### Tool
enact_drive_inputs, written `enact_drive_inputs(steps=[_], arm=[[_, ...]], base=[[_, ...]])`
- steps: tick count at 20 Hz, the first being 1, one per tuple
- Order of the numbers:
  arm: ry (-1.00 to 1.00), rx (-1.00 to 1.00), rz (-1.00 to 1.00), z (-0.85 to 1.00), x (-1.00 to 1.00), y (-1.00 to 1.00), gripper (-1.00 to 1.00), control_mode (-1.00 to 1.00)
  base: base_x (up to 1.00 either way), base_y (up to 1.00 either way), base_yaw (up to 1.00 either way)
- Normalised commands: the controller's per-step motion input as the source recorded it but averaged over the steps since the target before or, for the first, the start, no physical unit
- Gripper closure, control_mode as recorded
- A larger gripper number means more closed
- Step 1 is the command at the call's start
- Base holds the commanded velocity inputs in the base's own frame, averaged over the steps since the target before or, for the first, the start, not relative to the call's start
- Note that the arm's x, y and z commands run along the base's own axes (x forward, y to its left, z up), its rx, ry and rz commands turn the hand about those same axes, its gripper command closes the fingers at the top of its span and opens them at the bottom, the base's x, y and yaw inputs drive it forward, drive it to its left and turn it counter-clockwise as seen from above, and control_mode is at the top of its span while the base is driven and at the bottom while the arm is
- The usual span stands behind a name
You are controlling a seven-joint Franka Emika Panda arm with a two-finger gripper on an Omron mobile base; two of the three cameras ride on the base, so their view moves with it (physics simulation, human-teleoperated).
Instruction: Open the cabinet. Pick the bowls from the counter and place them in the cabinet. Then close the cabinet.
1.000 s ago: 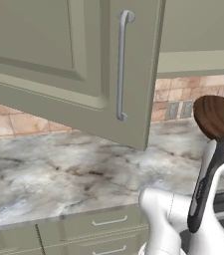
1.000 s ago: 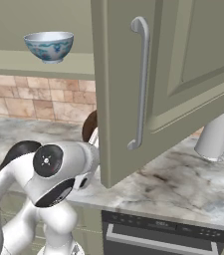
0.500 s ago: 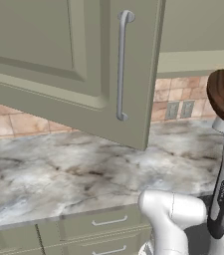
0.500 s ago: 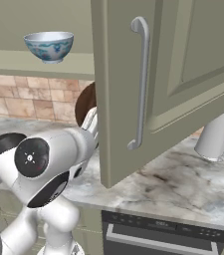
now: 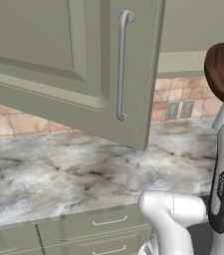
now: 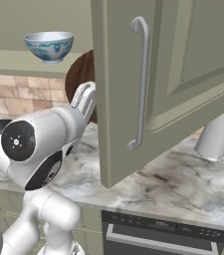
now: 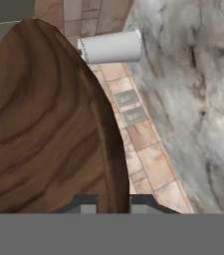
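At the upper left of the right base view, the white bowl [image 6: 49, 46] is seen already set on the cabinet shelf [image 6: 29, 63], beside the open cabinet door [image 6: 168, 74]. Toward the centre, the wooden bowl [image 6: 81, 82] is held raised, near shelf height, well above the desk [image 6: 183, 184]. At the bottom of the hand view, the tool [image 7: 112, 201] is pinched on the wooden bowl's rim. The second placing is judged to be in hand; next, the bowl must be carried past the door edge onto the shelf.
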Motion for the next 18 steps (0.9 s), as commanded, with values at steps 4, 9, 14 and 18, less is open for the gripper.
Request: enact_drive_inputs(steps=[4, 9, 14, 18], arm=[[0.00, 0.00, 0.00, 0.28, 0.66, 0.09, 1.00, -1.00], [0.04, 0.00, 0.02, 0.31, 0.85, 0.03, 1.00, -1.00], [0.03, 0.00, 0.06, 0.24, 0.95, 0.02, 1.00, -1.00], [0.05, 0.00, 0.13, 0.15, 0.99, 0.00, 1.00, -1.00]], base=[[0.00, 0.00, 0.00], [0.00, 0.00, 0.00], [0.00, 0.00, 0.00], [0.00, 0.00, 0.00]])
